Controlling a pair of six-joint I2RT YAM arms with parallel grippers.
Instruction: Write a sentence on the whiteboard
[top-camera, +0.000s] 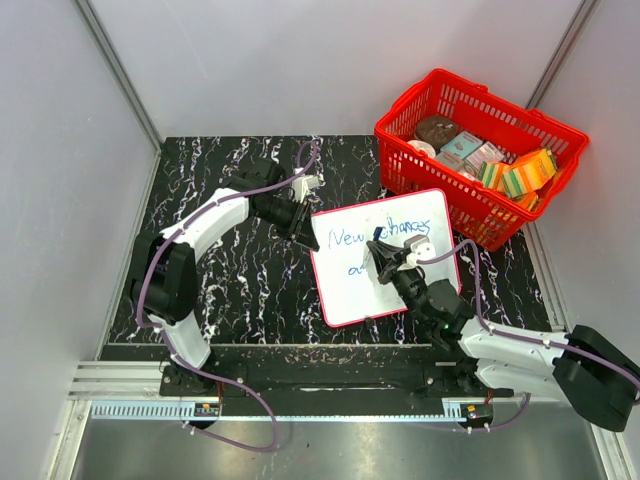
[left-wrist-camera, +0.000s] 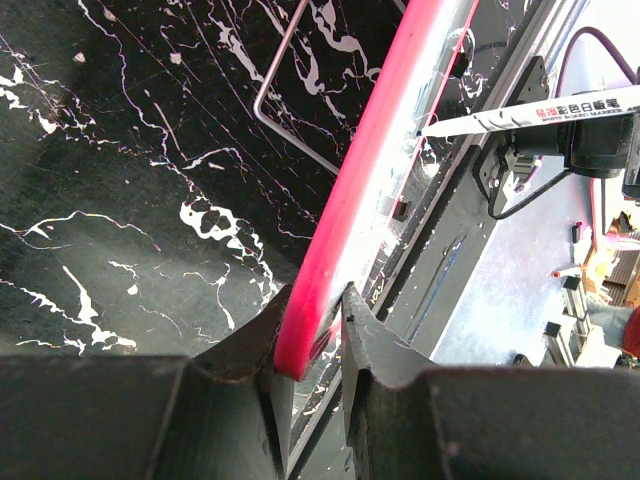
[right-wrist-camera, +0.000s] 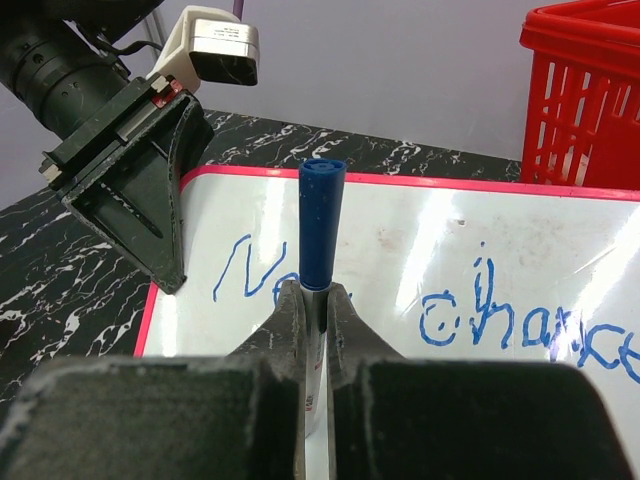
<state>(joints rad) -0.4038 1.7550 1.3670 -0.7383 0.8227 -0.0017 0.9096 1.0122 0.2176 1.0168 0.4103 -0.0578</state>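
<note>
The whiteboard (top-camera: 400, 285), white with a thin red rim, lies tilted on the black marble table. The sentence (top-camera: 375, 233) in blue reads "New chances", with a further stroke started below it. My left gripper (top-camera: 303, 228) is shut on the board's left edge. In the left wrist view the red rim (left-wrist-camera: 390, 150) runs between the fingers of that gripper (left-wrist-camera: 318, 300). My right gripper (top-camera: 388, 260) hovers over the board, shut on a white marker (right-wrist-camera: 322, 225) whose blue end sticks out past the fingertips (right-wrist-camera: 290, 300). The marker (left-wrist-camera: 530, 113) has its tip at the board's surface.
A red basket (top-camera: 560, 135) with several packaged goods stands at the back right, its corner close to the board's far right corner. Grey walls enclose the table on the left and at the back. A thin purple cable (left-wrist-camera: 285, 95) loops over the tabletop.
</note>
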